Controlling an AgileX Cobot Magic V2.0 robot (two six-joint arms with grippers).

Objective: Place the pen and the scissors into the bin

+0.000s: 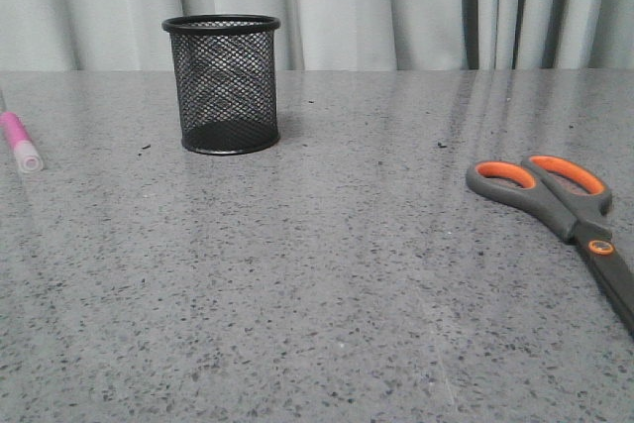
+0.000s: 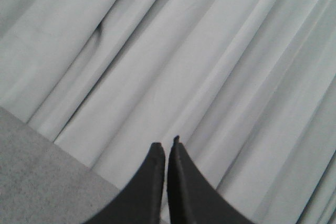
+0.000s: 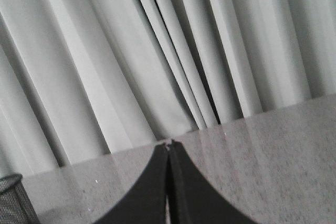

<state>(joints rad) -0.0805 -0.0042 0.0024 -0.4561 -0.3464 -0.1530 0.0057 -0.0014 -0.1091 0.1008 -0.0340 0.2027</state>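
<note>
A: We see the scissors (image 1: 565, 207) flat at four o'clock on the speckled stone table (image 1: 317, 294), blades running toward five, orange-lined loops toward ten.

B: At nine, the pen (image 1: 20, 142) lies with its pale tip nearest. The mesh bin (image 1: 224, 84) stands upright at eleven. Our left gripper (image 2: 166, 148) and right gripper (image 3: 169, 146) are both pressed together, empty.

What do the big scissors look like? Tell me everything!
The scissors lie flat on the speckled grey table, on its right side, touching nothing else. They have dark grey handles with orange-lined finger loops, an orange pivot screw and dark blades. They are closed. The loops point toward the middle of the table; the blades run off the picture's right edge, so the tips are hidden.
</note>
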